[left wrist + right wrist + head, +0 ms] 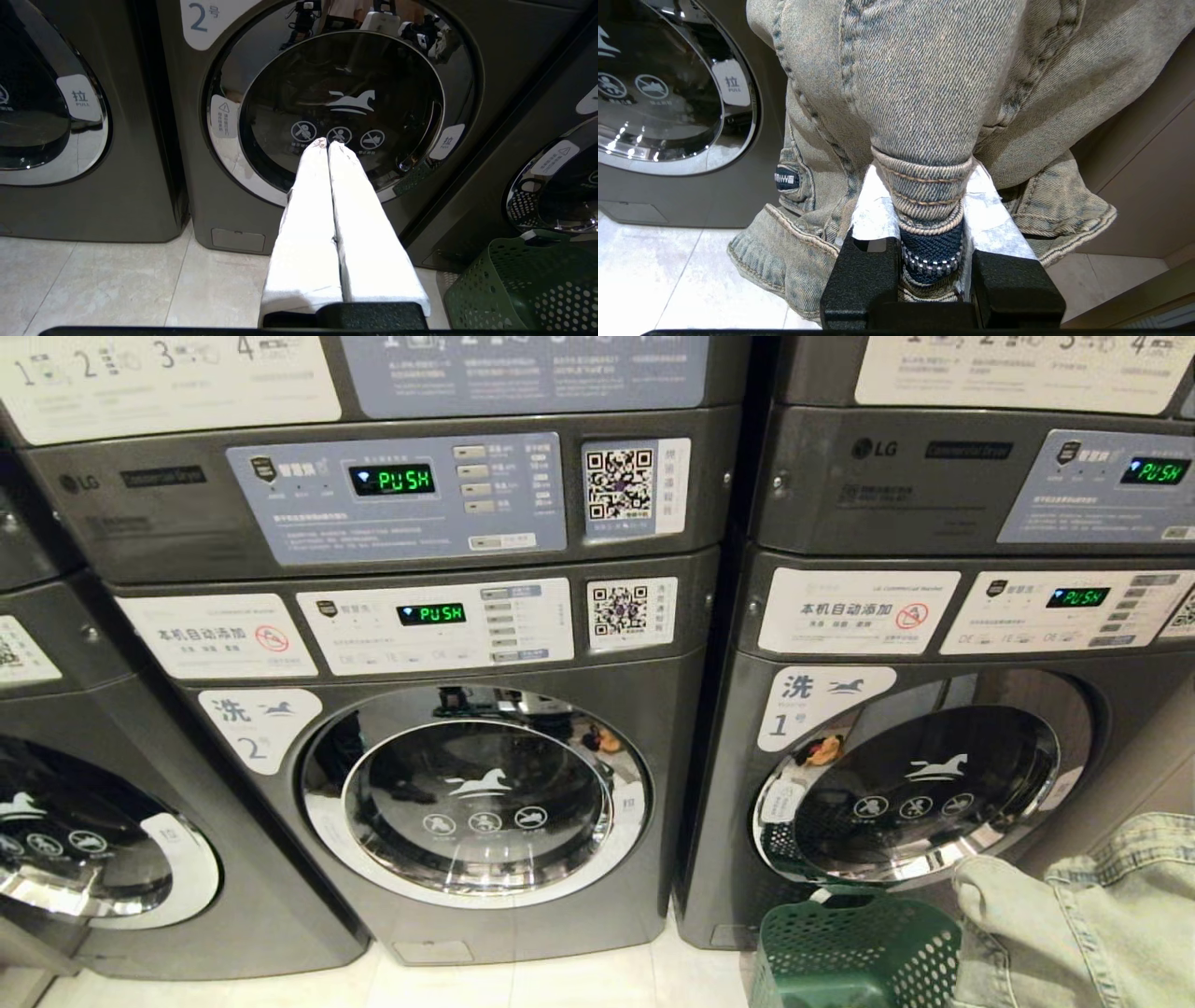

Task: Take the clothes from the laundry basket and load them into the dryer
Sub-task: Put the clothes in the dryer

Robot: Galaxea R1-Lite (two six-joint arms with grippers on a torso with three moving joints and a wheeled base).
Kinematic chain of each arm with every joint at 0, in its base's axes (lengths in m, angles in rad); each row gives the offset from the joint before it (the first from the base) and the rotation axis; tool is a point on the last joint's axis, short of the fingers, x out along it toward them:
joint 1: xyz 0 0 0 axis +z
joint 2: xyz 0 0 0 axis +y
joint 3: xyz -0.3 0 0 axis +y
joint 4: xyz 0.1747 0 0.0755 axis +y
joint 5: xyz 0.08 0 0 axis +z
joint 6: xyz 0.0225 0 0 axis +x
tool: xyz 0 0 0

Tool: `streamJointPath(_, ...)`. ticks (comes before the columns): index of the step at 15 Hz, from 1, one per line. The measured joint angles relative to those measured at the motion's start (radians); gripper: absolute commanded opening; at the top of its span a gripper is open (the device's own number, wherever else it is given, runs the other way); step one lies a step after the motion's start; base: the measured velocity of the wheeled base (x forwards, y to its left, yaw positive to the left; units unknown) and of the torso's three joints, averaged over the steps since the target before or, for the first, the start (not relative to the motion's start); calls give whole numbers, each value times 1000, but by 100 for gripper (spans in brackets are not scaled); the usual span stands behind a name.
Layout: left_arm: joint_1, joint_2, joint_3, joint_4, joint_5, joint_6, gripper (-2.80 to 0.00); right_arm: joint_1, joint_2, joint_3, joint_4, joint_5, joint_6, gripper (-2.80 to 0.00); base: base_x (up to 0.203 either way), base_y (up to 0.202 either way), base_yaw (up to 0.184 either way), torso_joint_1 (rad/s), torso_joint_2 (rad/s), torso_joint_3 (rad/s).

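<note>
1. Denim garment (924, 93), a faded blue-grey piece with heavy seams, is pinched at a bunched fold between the white-padded fingers (873, 214) of the right gripper (930, 205); its dark zipper tape sits in the gap between the black finger bases.
2. From the clamp the cloth runs away from the wrist along the fingers' line, its long axis in line with them, then spreads wide; a frayed hem and a small dark tag hang at the side toward the washers.
3. In the head view the same garment fills the lower right corner, one rounded fold pointing left toward the basket.
4. Just left of that fold stands the green perforated laundry basket (854, 952) on the pale tiled floor (560, 985), at the foot of washer 1 (920, 784).
5. Left gripper (327, 144) has its white fingers pressed together, tips touching, holding nothing; it points at the round glass door of washer 2 (476, 793), well clear of it.
6. Behind the basket, washer 1's chrome-ringed door stands closed; washer 2's door is closed too.
7. Farthest up, above the washers' control strips, are the dryer panels (397, 495), their green displays reading PUSH, with QR stickers beside them.
</note>
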Motion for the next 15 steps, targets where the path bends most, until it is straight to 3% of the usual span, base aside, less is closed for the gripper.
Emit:
streamJointPath(10,0,0,0,-2,0,-1,-280,0,0,0,1,5,-31,-280,0,0,0,238,-567,-330)
streamJointPath(15,0,0,0,-2,1,-4,-280,0,0,0,1,5,-31,-280,0,0,0,181,-394,-217)
